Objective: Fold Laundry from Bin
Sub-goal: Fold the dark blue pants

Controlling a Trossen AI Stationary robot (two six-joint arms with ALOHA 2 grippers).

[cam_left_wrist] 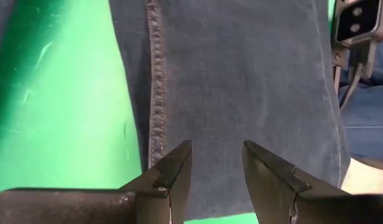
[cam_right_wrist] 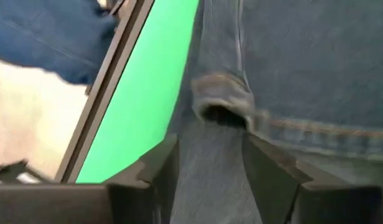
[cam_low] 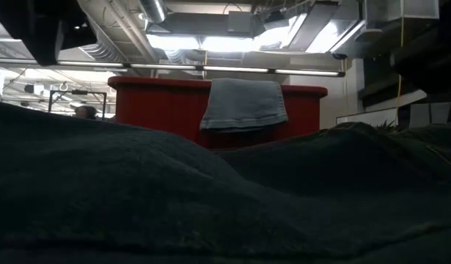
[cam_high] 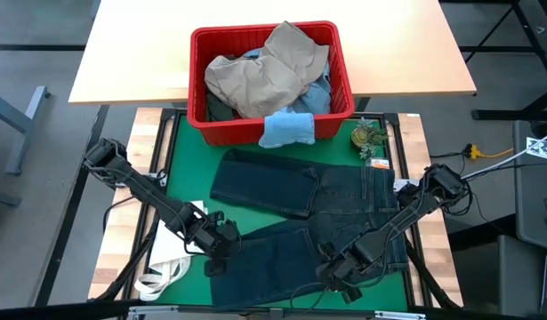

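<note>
The green mat [cam_high: 189, 147] carried dark jeans [cam_high: 300, 191], spread flat just before the red bin [cam_high: 200, 107]. The bin held tan trousers [cam_high: 264, 76], and a light blue cloth [cam_high: 286, 129] hung over its front rim. The left gripper [cam_left_wrist: 216, 171] hovered spread over the jeans' left leg; the right gripper [cam_right_wrist: 210, 168] stood spread over their hem.
</note>
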